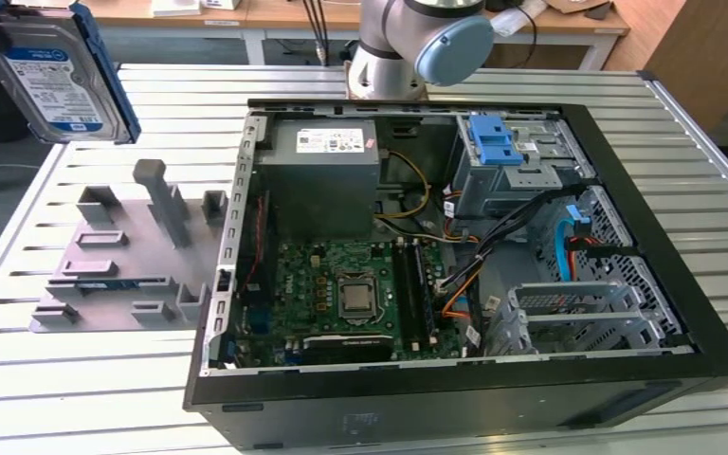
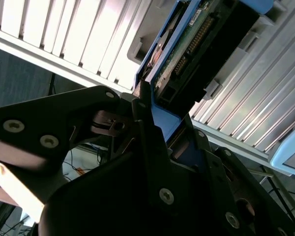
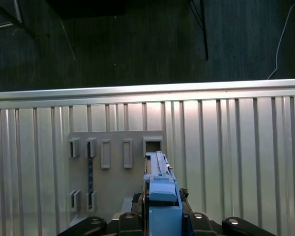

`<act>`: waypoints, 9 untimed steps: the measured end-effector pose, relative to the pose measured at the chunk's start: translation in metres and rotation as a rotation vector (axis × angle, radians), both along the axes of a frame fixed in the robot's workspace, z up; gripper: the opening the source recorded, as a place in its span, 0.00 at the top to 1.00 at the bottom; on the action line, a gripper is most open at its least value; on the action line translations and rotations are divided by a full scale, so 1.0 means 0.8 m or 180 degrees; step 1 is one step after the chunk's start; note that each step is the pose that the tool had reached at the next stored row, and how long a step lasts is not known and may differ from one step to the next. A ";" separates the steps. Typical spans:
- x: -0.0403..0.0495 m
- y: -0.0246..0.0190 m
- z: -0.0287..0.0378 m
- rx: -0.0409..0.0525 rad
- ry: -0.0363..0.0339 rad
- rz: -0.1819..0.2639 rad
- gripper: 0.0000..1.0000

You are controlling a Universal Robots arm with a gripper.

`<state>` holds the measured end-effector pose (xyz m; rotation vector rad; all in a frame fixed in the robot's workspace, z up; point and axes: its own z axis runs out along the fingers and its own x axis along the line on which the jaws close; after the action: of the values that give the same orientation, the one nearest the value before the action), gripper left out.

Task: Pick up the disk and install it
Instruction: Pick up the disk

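— Exterior view first: where's the disk?
— You'll find the disk (image 1: 54, 71) lifted clear of the table (image 1: 35, 379). It shows against the table's far corner on the exterior view's left. It stands on end, long axis near vertical and leaning a little, with the label face towards the camera. Lower down, the grey fixture (image 1: 124, 256) sits on the table beside the open computer case (image 1: 465, 379).
— And the second wrist view?
— There you see the gripper (image 2: 160, 105) closed narrow on the disk (image 2: 196, 39), its black fingers (image 2: 142, 113) pressed on the blue carrier at one end. The circuit-board side faces you, and the long axis runs straight out from the fingers.
— First wrist view?
— You look along the disk (image 3: 161, 182) edge-on. It is a thin blue strip between the two sides of the gripper (image 3: 162, 204), its long axis running away from the wrist toward the fixture (image 3: 115, 167) and the slatted table beneath.
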<state>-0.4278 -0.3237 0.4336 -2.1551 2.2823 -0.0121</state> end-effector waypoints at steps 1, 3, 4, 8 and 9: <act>0.000 0.0000 0.0013 0.0000 0.0000 0.0000 0.64; 0.000 0.0000 0.0035 0.0000 0.0000 0.0000 0.64; 0.000 0.0000 0.0045 0.0000 0.0000 0.0000 0.64; 0.000 0.0000 0.0087 0.0000 0.0000 0.0000 0.64; 0.000 0.0000 0.0098 0.0000 0.0000 0.0000 0.64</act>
<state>-0.4278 -0.3237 0.4415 -2.1550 2.2823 -0.0120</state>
